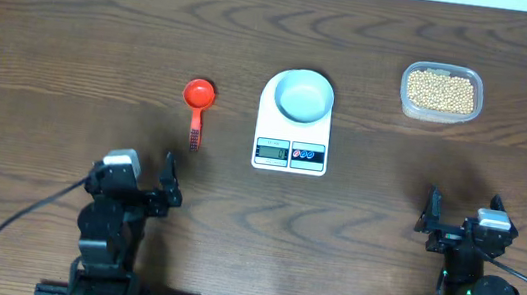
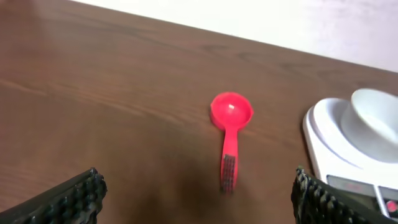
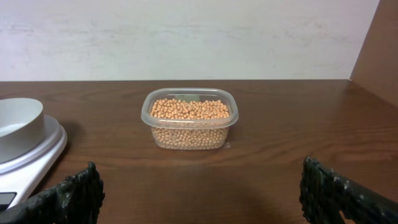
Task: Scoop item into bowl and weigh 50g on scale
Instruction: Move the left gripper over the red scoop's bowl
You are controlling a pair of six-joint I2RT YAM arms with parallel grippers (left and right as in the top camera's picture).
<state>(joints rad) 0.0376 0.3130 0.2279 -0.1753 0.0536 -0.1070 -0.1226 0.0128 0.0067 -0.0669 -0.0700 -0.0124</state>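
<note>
Overhead view: white bowl (image 1: 305, 95) sits on the scale (image 1: 294, 121) at mid-worktop (image 1: 76, 34), with both arms at the near edge.
Beans (image 1: 441, 90) fill a clear plastic tub (image 1: 438, 113) well to the scale's right, and none can be made out inside the bowl. A red scoop (image 1: 198, 99) lies to the scale's left, cup away from the arms. The scale's display is too small to read. Left end effector (image 2: 199, 205) has its fingers spread wide with nothing between them, and only their ridged tips show at the bottom corners of its wrist view, where the frame edge cuts off the scale and bowl. Right end effector (image 3: 205, 199) is likewise spread and empty, facing the tub, with just a slice of scale and bowl at the left edge.
</note>
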